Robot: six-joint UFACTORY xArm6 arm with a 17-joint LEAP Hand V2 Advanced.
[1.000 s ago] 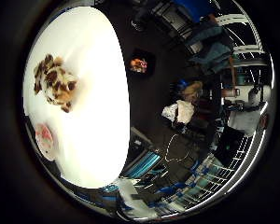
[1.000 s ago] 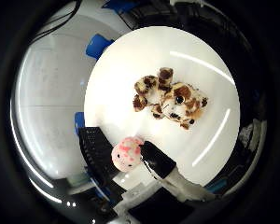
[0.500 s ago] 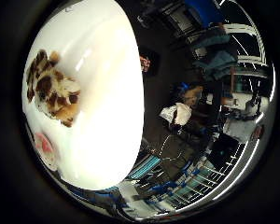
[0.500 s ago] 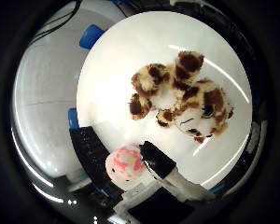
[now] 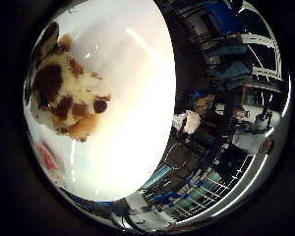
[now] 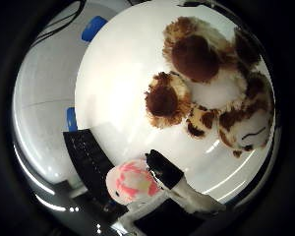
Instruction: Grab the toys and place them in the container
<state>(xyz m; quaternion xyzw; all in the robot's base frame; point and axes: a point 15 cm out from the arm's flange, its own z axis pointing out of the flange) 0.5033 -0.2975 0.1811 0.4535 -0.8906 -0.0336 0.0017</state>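
Surface: round white table, glossy; we see pale floor beyond its edge and a cluttered room with racks behind.
Main toy: brown-and-cream spotted plush dog lies on the table, filling much of the thumb-side view, so we judge it close under the palm.
Second toy: small pink-and-white plush sits near the table's edge, beside a dark-tipped finger.
Dark object: black ribbed item next to the pink toy at the table rim; we cannot tell what it is.
Container: not identified in either view.
Hand: right hand shows only as one white finger with a black tip, reaching in by the pink toy.
Fingers: one is extended and fairly straight; nothing is pinched that we can see. Whether the others are spread or curled we cannot tell.
Contact: none visible between hand and dog.
Stage (our judgement): approach over the dog, grasp not yet made.
Risk 1: soft limbs may give under closing fingers, leaving hold of only a leg or ear, and the toy dangles or drops.
Risk 2: the extended finger near the pink toy could nudge it off the rim.
Risk 3: glossy top may let the dog slide away under a sideways push.
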